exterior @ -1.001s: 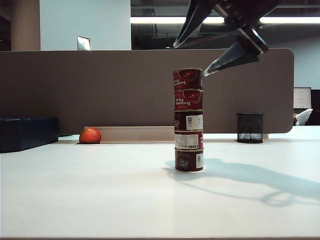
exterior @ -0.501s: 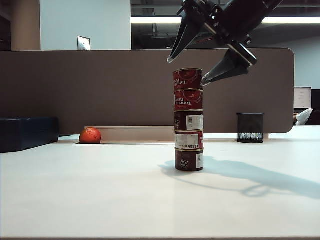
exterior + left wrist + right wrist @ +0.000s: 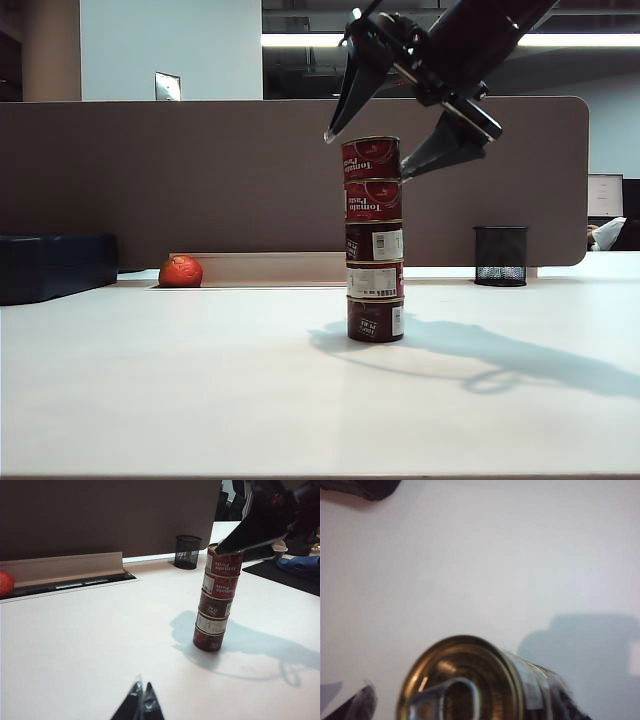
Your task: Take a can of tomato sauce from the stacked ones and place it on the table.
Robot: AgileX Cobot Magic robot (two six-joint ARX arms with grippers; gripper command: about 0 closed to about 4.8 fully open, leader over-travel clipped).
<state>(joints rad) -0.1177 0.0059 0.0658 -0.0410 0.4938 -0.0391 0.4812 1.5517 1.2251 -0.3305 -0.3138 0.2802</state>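
White tabletop, brown partition behind: my right claw has dropped to straddle the top can.
Jaws spread wide, nothing gripped; can tops the stack, now leaning slightly. Left claw idles clenched, well apart. I judge closing comes next.

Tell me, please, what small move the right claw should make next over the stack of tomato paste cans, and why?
Probably lower a little further. The right claw is open, with its fingers straddling the top can of tomato paste, but one fingertip sits only at the rim. Going lower would bring both fingers alongside the can's wall before closing. The stack looks slightly uneven, so go gently. The left claw is shut, well above the table.
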